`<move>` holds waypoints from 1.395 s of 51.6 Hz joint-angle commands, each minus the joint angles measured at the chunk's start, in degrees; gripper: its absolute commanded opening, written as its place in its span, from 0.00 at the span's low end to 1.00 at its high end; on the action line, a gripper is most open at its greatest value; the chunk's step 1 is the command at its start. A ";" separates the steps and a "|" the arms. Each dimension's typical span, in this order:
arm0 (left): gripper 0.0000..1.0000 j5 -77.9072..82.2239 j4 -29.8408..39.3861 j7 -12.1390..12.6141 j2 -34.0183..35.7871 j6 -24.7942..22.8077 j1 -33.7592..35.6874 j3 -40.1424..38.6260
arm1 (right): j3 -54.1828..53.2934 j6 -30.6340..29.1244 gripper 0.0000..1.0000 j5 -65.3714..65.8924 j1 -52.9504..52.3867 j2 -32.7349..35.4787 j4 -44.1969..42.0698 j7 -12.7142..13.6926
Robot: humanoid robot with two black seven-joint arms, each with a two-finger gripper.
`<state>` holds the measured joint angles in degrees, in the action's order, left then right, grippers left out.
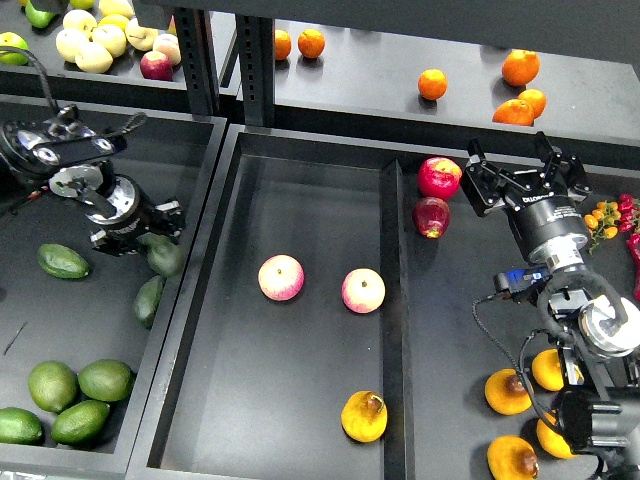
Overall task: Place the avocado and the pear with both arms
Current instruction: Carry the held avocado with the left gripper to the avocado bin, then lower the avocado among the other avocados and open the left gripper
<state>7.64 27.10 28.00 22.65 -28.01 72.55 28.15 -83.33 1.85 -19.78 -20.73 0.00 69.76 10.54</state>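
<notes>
Your left tool is down in the left bin, right on top of a dark avocado — the fruit lies just below and to the right of the tool tip, touching it or very near. From this head view the fingers are dark against the fruit, so you cannot tell whether the tool is clenched on it or released. Two more avocados lie close by: one to the left, well apart, lying almost level; another just below, its long axis running steeply up-right.

Over on your right, the right tool hangs released, fingers spread wide, above the right bin. A pear already sits in the middle tray, near the bottom. The other pears lie well below that tool, back toward you.
</notes>
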 commanded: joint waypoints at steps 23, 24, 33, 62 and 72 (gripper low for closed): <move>0.19 0.45 -17.42 0.00 -8.67 0.01 -10.41 -5.48 | 0.01 -0.09 1.00 -0.08 0.07 0.00 0.02 0.01; 0.20 0.45 -17.78 0.00 -9.11 0.01 -10.59 -5.57 | 0.01 -0.01 1.00 -0.08 0.16 0.00 0.02 0.01; 0.21 0.45 -20.06 0.00 -11.22 0.01 -12.08 -5.57 | 0.01 0.00 1.00 -0.08 0.16 0.00 0.02 0.01; 0.40 2.38 -22.79 0.00 -12.19 0.01 -14.98 -5.57 | 0.01 -0.09 1.00 -0.08 0.86 0.00 0.02 0.01; 0.49 3.52 -22.79 0.00 -12.37 0.01 -14.98 -5.57 | -0.08 -0.36 1.00 -0.08 1.30 0.00 0.02 0.01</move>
<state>10.80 4.32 28.00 10.39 -28.01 57.58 22.58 -83.34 1.57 -19.87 -19.56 0.00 69.79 10.54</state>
